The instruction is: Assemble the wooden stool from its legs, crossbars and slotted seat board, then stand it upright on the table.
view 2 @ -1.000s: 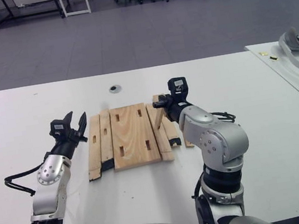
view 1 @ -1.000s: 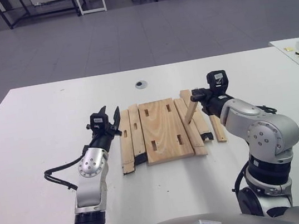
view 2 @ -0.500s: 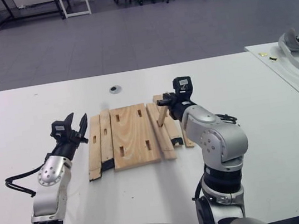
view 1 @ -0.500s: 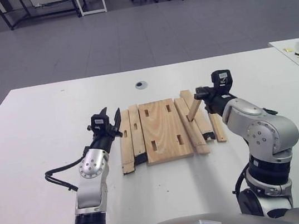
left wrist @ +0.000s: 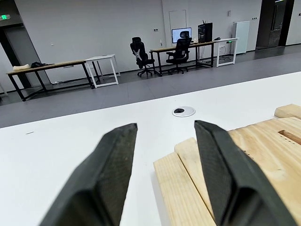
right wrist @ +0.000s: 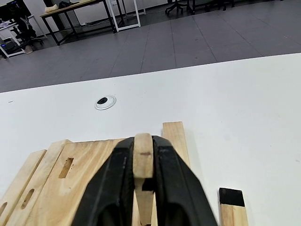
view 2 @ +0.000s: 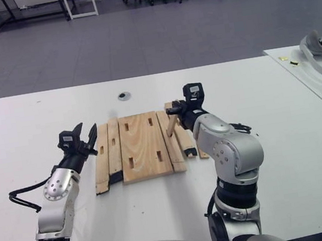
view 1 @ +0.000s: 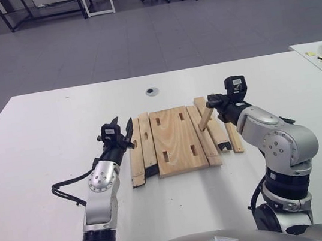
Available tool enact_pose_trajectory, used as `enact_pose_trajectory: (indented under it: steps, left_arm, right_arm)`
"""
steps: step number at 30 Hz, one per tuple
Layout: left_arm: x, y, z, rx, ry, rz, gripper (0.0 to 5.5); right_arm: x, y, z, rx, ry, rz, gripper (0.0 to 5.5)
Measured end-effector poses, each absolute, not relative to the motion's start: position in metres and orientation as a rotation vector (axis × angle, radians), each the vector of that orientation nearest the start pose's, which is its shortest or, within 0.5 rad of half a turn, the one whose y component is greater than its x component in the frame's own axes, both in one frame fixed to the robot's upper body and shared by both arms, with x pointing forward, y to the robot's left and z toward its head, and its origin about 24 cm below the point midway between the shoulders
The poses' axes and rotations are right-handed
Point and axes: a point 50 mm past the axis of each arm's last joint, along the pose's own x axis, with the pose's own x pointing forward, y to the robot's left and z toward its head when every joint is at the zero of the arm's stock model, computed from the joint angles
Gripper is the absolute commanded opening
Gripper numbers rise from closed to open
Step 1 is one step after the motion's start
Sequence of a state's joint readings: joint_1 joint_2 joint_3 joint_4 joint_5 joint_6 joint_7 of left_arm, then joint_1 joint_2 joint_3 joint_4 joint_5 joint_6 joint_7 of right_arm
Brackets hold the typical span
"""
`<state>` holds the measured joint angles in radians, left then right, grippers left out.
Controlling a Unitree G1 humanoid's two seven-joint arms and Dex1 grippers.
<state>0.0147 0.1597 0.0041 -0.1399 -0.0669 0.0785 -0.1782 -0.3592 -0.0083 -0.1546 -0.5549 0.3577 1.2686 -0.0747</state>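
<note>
Left gripper point(view 1: 122, 128): spread wide with nothing between its fingers point(left wrist: 107, 179). It sits low over the table, tips pointing away from the robot.

Long slats point(view 1: 141, 149): two pale lengths lie flat and side by side, right beside this gripper on the side facing the other arm. The nearer slat's far end is just beside one fingertip. From where I stand they look apart, but only just. One slat has a dark end towards the robot.

Seat board point(view 1: 178, 139): flat on the table between the two grippers, close against the slats on either side. Four slots show in its top face.

Right gripper point(view 1: 211, 102): pinching the upper end of a short wooden bar point(view 1: 205, 117). In the right wrist view both black fingers point(right wrist: 117, 179) press on the wood from either side.

Short wooden bar: tilted, slanting down from the right gripper towards the seat board. Its lower end is over the slat nearest the board. I cannot tell whether it touches.

Right-hand slats point(view 1: 212, 140): they lie flat below and just ahead of the right gripper. One has a black end point(right wrist: 230, 197) towards the robot, and a shorter piece point(view 1: 234, 137) lies under that gripper's wrist.

Table point(view 1: 41, 132): white, carrying every part.

Cable grommet point(view 1: 152, 89): set into the tabletop well beyond both grippers, past the seat board's far edge.
</note>
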Motion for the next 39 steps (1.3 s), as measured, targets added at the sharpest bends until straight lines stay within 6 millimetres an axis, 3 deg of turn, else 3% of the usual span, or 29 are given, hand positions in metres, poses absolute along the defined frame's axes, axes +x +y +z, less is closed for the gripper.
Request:
enact_pose_trajectory:
  steps: [39]
  left_arm:
    - [0.2498,0.1681,0.0652,0.097,-0.037,-0.18,2.22]
  right_arm:
    - [0.2657,-0.13,0.1333,0.175,0.349,0.182,0.42]
